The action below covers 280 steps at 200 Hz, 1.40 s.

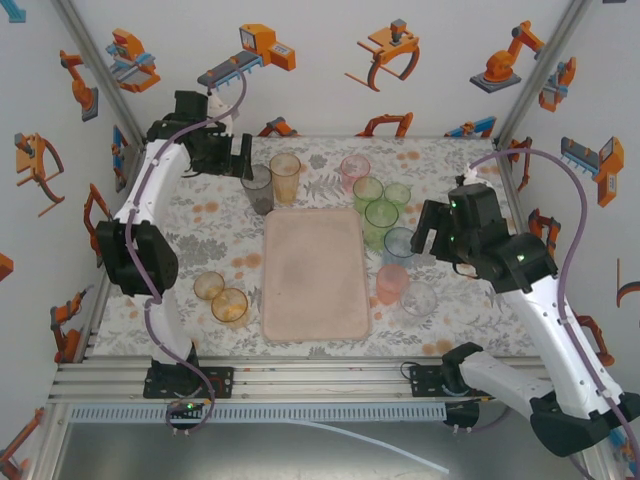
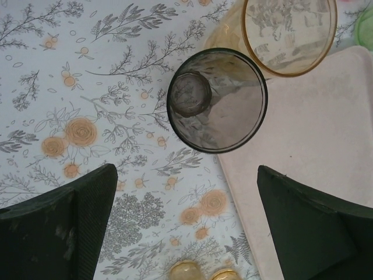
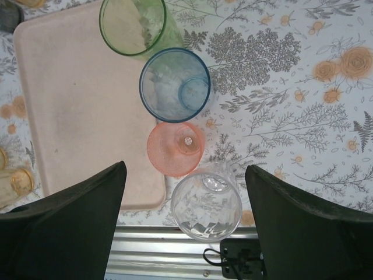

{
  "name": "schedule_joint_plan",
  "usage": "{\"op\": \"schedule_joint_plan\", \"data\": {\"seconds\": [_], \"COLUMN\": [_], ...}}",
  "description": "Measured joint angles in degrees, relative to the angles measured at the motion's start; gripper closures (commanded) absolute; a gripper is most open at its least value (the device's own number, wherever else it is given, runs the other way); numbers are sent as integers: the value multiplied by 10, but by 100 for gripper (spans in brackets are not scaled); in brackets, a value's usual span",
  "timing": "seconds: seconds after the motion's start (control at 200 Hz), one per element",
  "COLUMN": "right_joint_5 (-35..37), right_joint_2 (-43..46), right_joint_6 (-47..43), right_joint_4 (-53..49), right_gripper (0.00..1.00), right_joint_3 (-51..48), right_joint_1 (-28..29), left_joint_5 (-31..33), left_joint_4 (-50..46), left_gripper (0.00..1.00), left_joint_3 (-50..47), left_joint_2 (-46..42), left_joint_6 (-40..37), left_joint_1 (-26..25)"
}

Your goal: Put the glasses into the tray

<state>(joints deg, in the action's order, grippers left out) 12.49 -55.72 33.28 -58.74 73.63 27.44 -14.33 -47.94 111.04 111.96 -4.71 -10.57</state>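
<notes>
Hovering above the far left corner of the tray, the left tool has its fingers spread wide and holds nothing. In the left wrist view, a grey glass stands upright on the worktop, just beside the tray's edge and ahead of the fingers. An amber glass stands close behind it, to the right.

The right tool hangs over the worktop right of the tray, with its fingers apart and nothing gripped. In the right wrist view, a clear glass stands between the fingers, and neither appears to touch it. From there a row runs along the tray's right edge towards the far side: salmon glass, blue glass, green glass.

Two more amber glasses stand together on the worktop left of the tray, at its near end.
</notes>
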Motion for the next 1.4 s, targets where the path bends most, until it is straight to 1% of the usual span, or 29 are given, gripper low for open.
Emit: {"op": "schedule_joint_plan", "data": {"seconds": [0.1,0.165,0.245,0.34,0.396,0.581,0.631,0.711,0.771,0.986,1.046,1.137,1.192,1.302,1.352,1.402], "right_joint_5": [14,22,29,38,42,51,52,52,52,58,61,63,63,65,65,65], "right_joint_2": [1,3,7,7,7,7,7,8,10,22,24,25,25,24,24,24], "right_joint_6": [14,21,29,37,41,45,45,47,49,51,52,52,53,53,53,53], "right_joint_4": [-9,-10,-11,-15,-17,-18,-19,-19,-19,-19,-19,-19,-19,-19,-19,-19], "right_gripper": [30,31,31,31,31,31,31,31,31,31,31,31,31,31,31,31], "right_joint_3": [0,0,0,0,0,0,0,0,0,0,0,0,0,0,0,0], "right_joint_1": [25,37,47,52,55,58,59,59,60,61,61,61,61,61,61,61], "left_joint_5": [7,14,22,32,40,49,49,49,49,49,49,49,49,50,52,54], "left_joint_4": [14,26,37,46,50,61,64,66,68,71,72,72,72,73,73,73], "left_gripper": [3,0,10,14,19,19,22,23,27,30,33,35,40,41,44,45], "left_joint_3": [9,11,14,15,15,15,15,15,15,14,14,14,14,13,13,13], "left_joint_2": [12,18,25,35,42,63,66,70,72,76,76,76,76,78,79,82], "left_joint_6": [0,0,1,2,2,1,1,1,2,0,0,0,0,-1,-1,-1], "left_joint_1": [-6,-11,-16,-18,-18,-18,-18,-18,-18,-18,-18,-18,-18,-20,-21,-23]}}
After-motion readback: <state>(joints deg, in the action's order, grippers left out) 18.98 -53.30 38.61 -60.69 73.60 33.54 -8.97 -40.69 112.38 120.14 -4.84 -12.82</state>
